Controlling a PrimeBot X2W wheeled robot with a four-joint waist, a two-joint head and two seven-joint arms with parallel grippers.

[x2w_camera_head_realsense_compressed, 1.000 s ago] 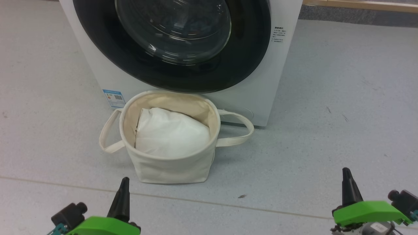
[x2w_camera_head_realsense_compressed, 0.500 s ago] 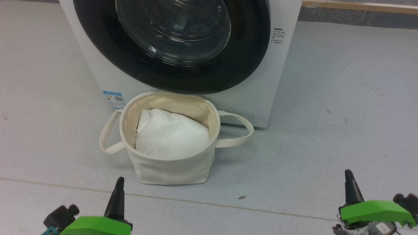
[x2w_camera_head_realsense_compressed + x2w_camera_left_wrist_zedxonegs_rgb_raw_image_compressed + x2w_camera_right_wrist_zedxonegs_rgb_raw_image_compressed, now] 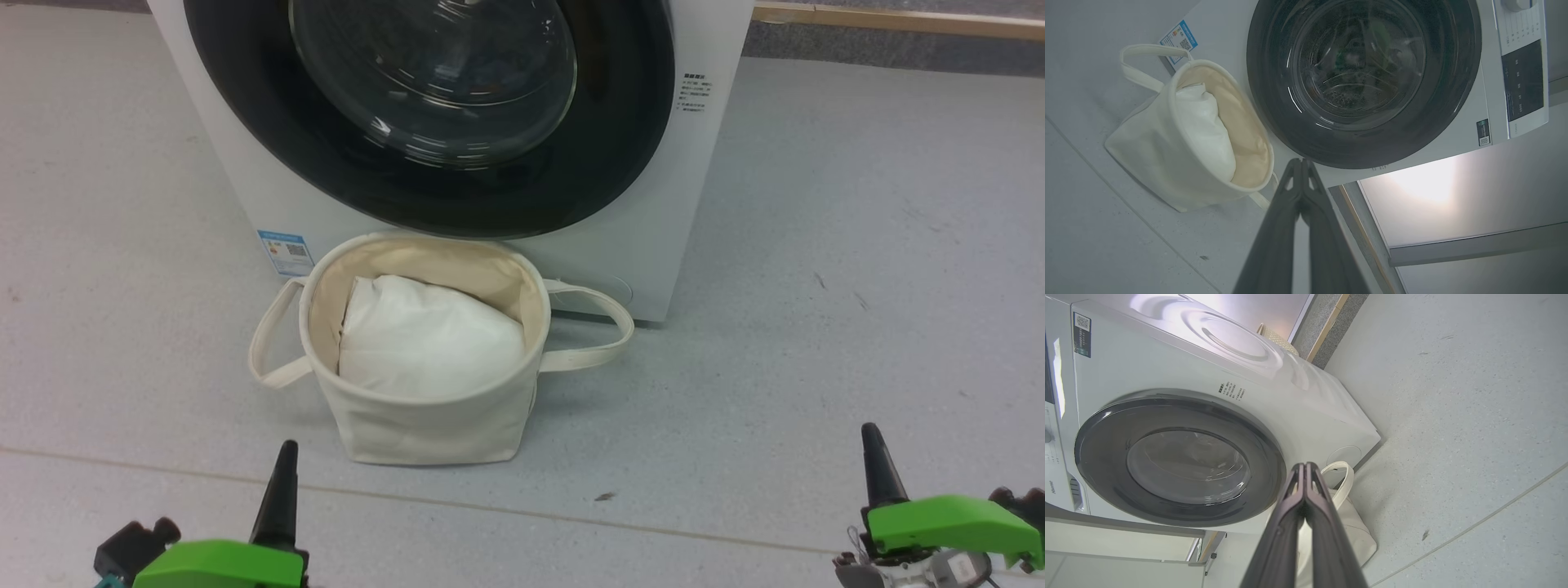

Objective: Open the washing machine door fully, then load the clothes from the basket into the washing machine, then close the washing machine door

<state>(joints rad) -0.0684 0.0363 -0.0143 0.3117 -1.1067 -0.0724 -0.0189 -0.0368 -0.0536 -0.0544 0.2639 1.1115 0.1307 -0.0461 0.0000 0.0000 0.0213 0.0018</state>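
The washing machine door (image 3: 429, 122) is sitting shut, flush against the front of the washing machine (image 3: 629, 245), which is standing on the grey floor (image 3: 816, 327). The basket (image 3: 424, 425) is resting on the floor just in front of the door, holding a white bundle (image 3: 429, 339). The left hand (image 3: 286, 461) and right hand (image 3: 872, 445) are hovering low and well apart, each with fingers pressed together, gripping nothing.

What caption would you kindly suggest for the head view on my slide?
Left hand and right hand shut, basket with white bundle before the washer's closed door.
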